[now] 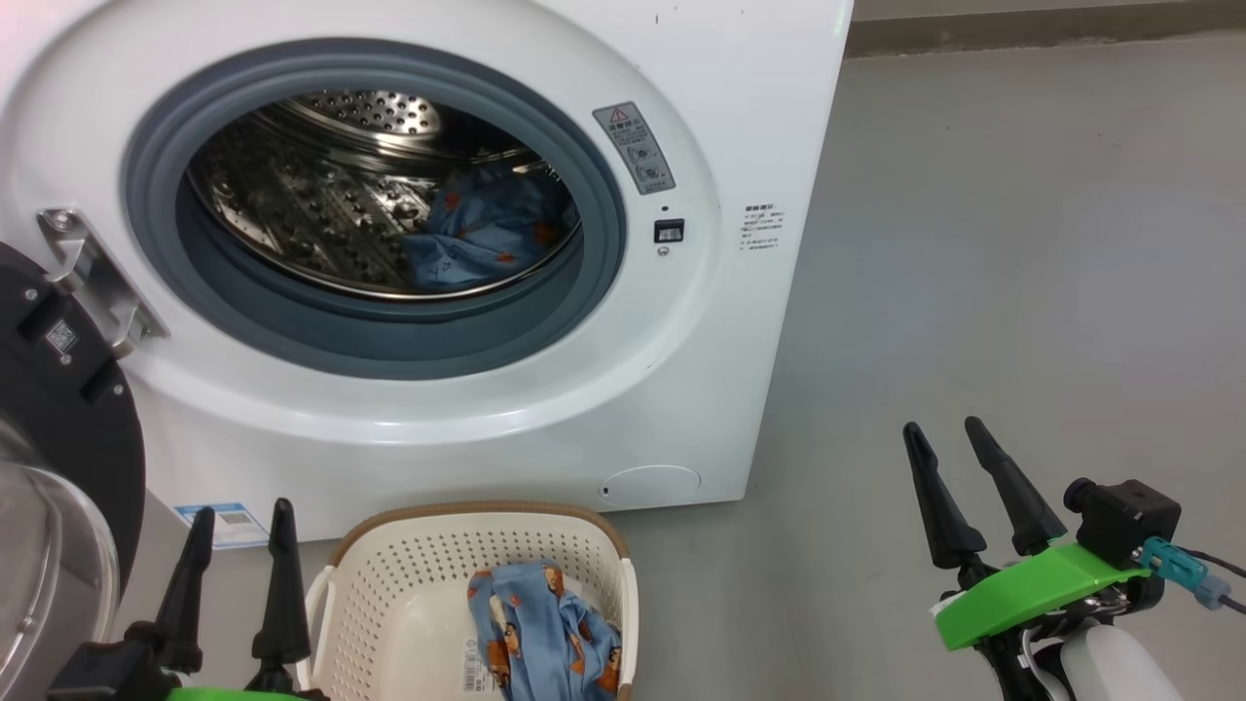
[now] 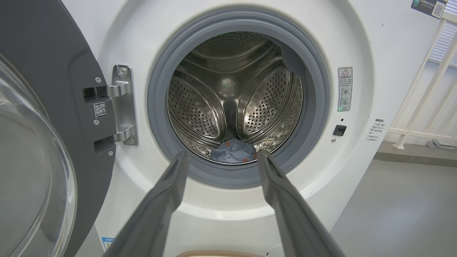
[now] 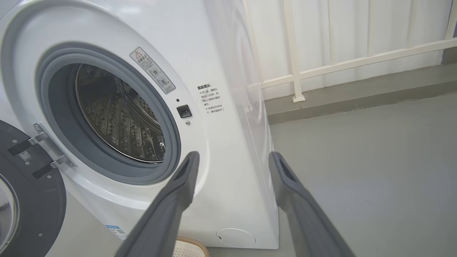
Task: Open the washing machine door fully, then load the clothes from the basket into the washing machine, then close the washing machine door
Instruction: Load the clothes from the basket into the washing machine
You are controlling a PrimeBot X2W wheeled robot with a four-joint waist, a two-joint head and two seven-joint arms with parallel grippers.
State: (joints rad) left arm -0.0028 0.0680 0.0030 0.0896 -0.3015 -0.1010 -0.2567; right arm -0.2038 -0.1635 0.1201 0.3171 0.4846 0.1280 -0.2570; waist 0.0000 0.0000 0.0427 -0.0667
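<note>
At far left the washing machine door (image 1: 68, 419) stands swung open, a glossy black rim around a clear bulging window. Beside it the left pincer (image 1: 243, 508) is spread wide and empty. The cream perforated basket (image 1: 409, 574), brown-rimmed, sits on the floor in front of the white washing machine (image 1: 740, 117). It holds one piece of the clothes (image 1: 540, 623), light blue with orange-brown figures. Another piece (image 1: 482, 239) lies in the steel drum (image 1: 321, 204). At right the right pincer (image 1: 942, 425) gapes empty.
</note>
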